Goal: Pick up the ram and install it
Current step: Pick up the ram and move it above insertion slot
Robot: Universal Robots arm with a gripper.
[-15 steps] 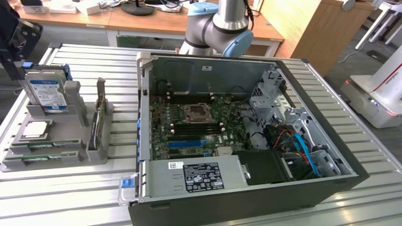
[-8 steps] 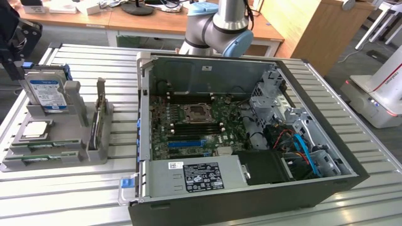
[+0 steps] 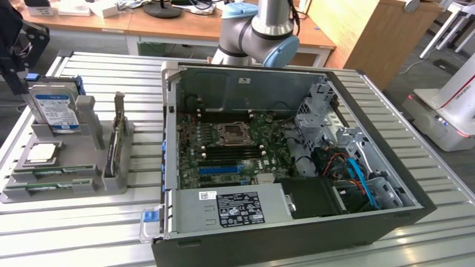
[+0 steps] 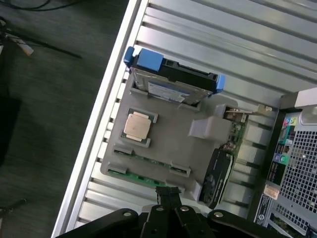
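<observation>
The gripper (image 4: 167,193) is hovering over a gray tray (image 4: 173,134) on the slatted table (image 4: 237,44), fingers clenched together and gripping nothing. The ram (image 4: 138,177) is sitting in a slot along the tray's edge, near the open computer case (image 3: 245,83).

We find the holder (image 3: 111,186) on the table (image 3: 74,233), at the exterior view's left of the case (image 3: 297,245); in it, hard drive (image 3: 53,111) behind processor (image 3: 43,153), ram (image 3: 55,188) in front.
</observation>
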